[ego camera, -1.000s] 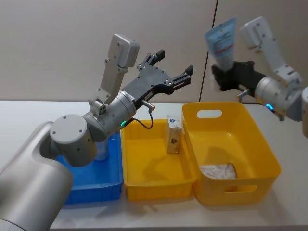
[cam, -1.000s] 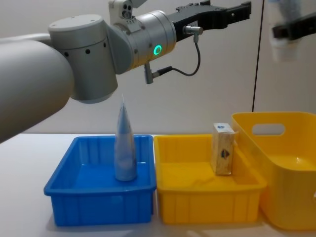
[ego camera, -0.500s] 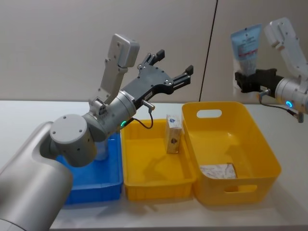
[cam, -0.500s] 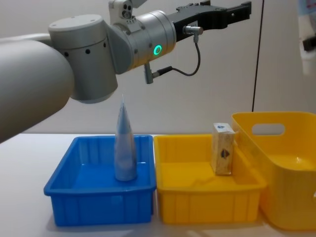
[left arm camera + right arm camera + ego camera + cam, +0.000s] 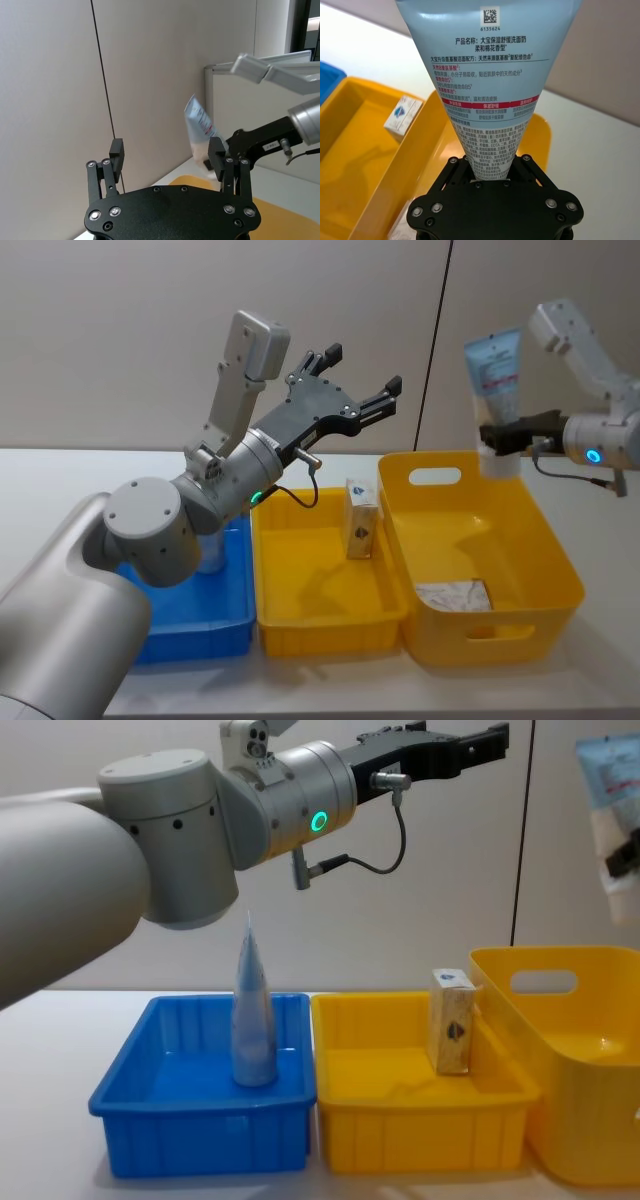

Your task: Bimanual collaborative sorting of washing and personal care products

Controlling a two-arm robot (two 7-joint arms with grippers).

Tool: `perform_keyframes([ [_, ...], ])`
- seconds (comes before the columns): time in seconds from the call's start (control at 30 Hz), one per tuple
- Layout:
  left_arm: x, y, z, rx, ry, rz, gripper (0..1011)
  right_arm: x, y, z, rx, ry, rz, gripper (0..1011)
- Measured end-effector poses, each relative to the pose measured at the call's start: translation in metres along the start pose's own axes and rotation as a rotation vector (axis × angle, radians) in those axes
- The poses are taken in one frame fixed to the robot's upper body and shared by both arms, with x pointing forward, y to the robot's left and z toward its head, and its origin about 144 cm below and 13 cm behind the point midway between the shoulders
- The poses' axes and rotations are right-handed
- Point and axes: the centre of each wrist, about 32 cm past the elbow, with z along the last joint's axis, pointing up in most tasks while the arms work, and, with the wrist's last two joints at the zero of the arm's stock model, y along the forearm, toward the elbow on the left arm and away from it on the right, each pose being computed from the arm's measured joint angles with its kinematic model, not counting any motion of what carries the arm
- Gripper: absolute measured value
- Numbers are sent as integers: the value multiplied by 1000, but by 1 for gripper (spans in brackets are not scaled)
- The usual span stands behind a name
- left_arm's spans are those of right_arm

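We see a silvery-blue squeeze tube (image 5: 252, 1020) upright in the blue bin (image 5: 150, 1105), our left gripper (image 5: 350, 390) spread wide, empty, a carton (image 5: 361, 519) standing in the yellow tray (image 5: 330, 625), our right gripper (image 5: 500, 435) clenched on a pale-blue tube (image 5: 495, 370), crimp up, above the yellow bin (image 5: 545, 540).

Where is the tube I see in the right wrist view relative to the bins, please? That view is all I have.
Observer: The right gripper holds the pale blue tube upright above the far rim of the tall yellow bin.
Operator: Is anything in that bin already?
Observer: A flat white pack lies on its floor.
Operator: And the left arm?
Observer: The left gripper is raised above the bins, open and empty.
Operator: What is in the blue bin?
Observer: A silvery tapered tube stands upright in the blue bin.
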Motion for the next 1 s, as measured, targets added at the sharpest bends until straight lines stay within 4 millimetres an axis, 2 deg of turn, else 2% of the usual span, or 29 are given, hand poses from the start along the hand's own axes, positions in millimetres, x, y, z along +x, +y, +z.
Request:
perform_keyframes([
  [0.53,0,0,0,0,0,0,1001,3,42,12,-237,-19,134,186],
  [1.0,0,0,0,0,0,0,1001,4,39,15,-243,-24,133,179],
])
